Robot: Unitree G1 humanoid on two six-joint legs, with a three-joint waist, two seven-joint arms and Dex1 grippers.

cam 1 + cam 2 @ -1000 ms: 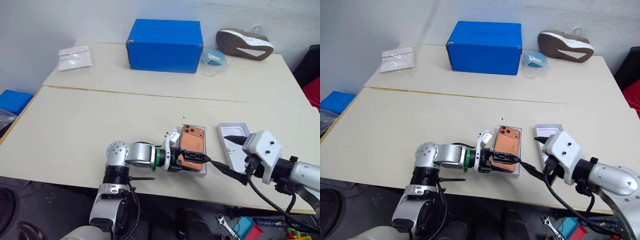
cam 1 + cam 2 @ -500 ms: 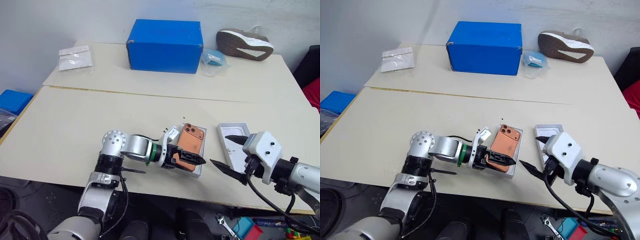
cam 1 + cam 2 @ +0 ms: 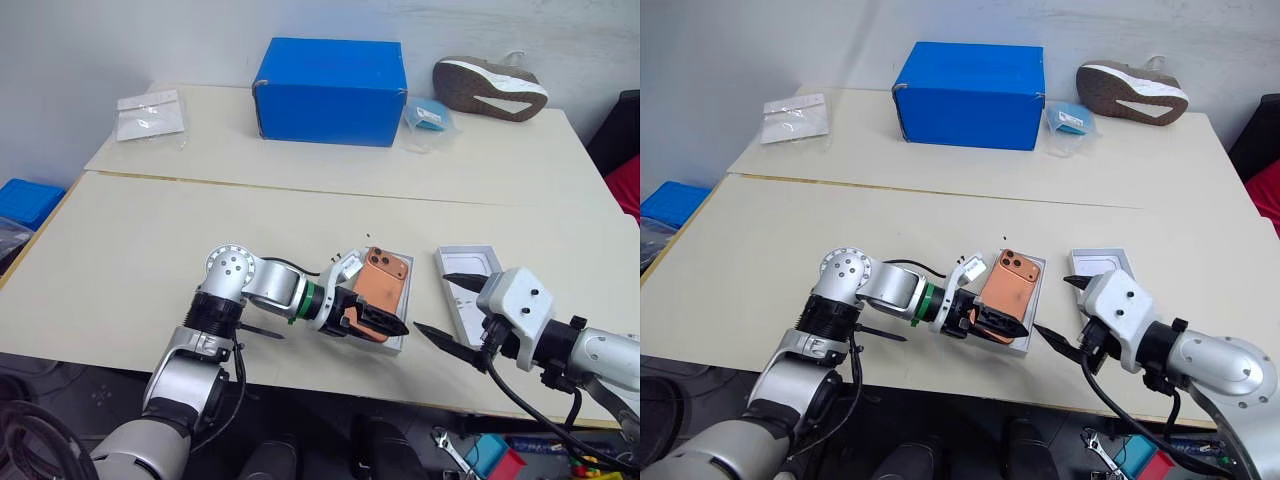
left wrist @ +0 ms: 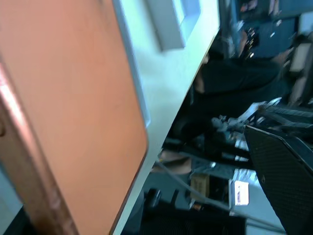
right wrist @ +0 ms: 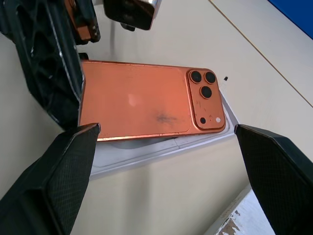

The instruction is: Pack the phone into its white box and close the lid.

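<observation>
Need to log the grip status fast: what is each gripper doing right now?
Left gripper: closed on the phone, holding its near end over the white box.
Right gripper: open, holding nothing.

Silver metal arms with black cables; the left wrist carries a green ring (a white tag beside it), the right a white housing, black ribbed fingers (image 5: 54, 181).

smooth satiny orange phone (image 5: 137, 105), matt white cardboard box (image 5: 161, 147).
</observation>
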